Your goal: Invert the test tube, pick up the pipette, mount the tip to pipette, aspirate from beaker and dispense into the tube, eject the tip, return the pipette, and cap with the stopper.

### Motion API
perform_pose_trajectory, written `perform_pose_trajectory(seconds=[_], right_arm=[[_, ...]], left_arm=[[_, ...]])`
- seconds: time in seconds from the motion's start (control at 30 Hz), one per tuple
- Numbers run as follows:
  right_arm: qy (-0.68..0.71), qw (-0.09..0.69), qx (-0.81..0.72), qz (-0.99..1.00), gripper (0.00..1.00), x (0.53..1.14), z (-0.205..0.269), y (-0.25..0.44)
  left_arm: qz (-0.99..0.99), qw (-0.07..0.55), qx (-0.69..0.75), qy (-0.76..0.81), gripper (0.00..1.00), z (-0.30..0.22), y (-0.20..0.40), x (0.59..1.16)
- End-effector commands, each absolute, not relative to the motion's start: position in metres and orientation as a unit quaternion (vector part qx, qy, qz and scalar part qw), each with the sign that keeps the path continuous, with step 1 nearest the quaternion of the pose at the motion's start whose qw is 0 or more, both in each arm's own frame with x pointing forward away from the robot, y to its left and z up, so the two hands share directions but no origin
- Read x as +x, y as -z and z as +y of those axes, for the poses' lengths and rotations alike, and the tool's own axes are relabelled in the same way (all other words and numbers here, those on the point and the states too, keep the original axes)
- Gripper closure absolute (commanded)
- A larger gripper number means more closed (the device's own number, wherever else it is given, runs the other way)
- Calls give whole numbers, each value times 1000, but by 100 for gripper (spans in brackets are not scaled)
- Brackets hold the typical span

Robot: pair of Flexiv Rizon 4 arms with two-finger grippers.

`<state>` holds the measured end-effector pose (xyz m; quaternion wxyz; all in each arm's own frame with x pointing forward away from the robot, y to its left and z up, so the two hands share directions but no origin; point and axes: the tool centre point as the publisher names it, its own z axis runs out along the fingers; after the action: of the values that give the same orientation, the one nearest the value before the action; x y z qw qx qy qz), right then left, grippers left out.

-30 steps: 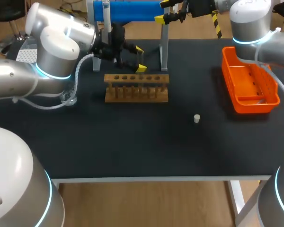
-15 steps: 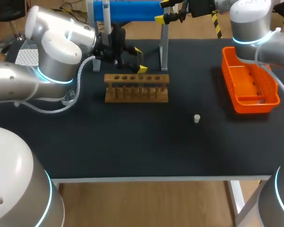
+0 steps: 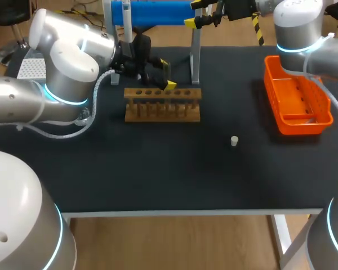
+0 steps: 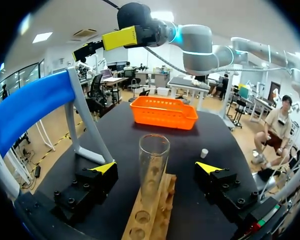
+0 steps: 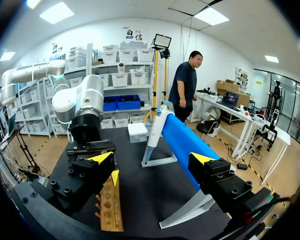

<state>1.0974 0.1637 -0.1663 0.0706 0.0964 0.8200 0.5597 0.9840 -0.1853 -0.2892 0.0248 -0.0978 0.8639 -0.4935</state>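
Pretty clearly a lab for us, the robotics kind. Our left arm (image 3: 67, 67) and right arm (image 3: 304, 34) come in over a black table (image 3: 158, 169) that's set up like a chemistry bench. We've got a wooden test tube rack (image 3: 162, 104) with a glass test tube (image 4: 152, 165) standing upright in it, a small white stopper (image 3: 234, 140) lying loose, an orange basket (image 3: 297, 123) off to one side and a blue-topped stand (image 3: 158, 12) at the far edge.
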Motion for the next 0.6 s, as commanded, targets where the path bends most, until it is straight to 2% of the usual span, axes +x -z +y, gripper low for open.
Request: perform_pose_trajectory(seconds=[0.03, 0.6], right_arm=[[-558, 68, 96, 821, 0, 1099, 163, 165], [-558, 68, 96, 821, 0, 1099, 163, 165]], left_arm=[[864, 25, -98, 494, 0, -186, 290, 983], [864, 22, -95, 493, 0, -186, 290, 984]])
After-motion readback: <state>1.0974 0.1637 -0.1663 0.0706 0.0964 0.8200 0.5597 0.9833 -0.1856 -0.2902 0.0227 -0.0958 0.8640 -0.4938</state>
